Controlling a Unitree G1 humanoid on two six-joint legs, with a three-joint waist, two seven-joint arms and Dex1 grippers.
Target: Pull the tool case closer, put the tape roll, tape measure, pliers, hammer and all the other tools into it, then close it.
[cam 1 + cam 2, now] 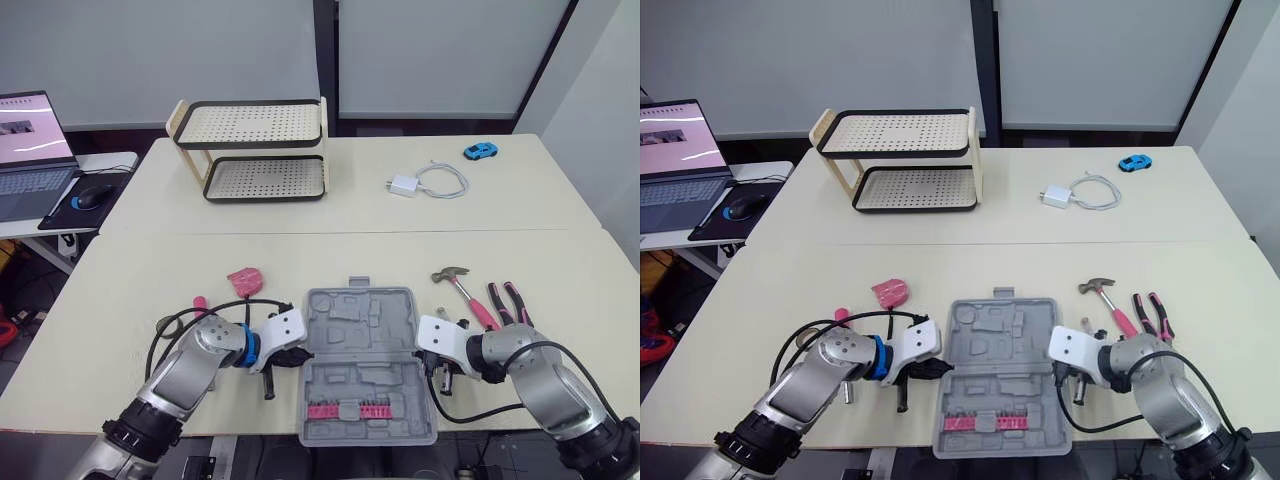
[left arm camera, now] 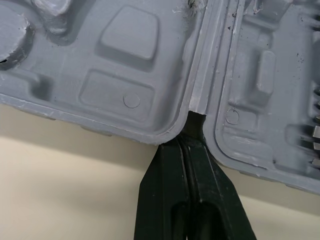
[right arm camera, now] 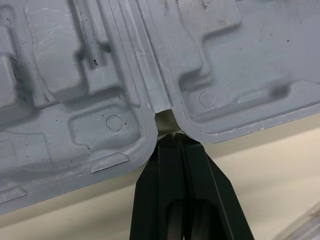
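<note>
The grey tool case [image 1: 360, 345] lies open near the table's front edge, with a row of pink bits [image 1: 348, 409] in its near half. My left gripper [image 1: 303, 356] is shut, its tips pressed into the hinge notch on the case's left side [image 2: 192, 122]. My right gripper [image 1: 421, 360] is shut too, its tips at the hinge notch on the right side [image 3: 170, 136]. A pink tape measure [image 1: 245, 279] lies to the left of the case. The hammer [image 1: 458, 285] and pink-handled pliers [image 1: 508, 300] lie to its right.
A two-tier perforated rack [image 1: 255, 150] stands at the back left. A white charger with cable [image 1: 430, 182] and a blue toy car [image 1: 480, 151] lie at the back right. A laptop [image 1: 30, 150] and mouse [image 1: 90, 197] sit on a side table at far left.
</note>
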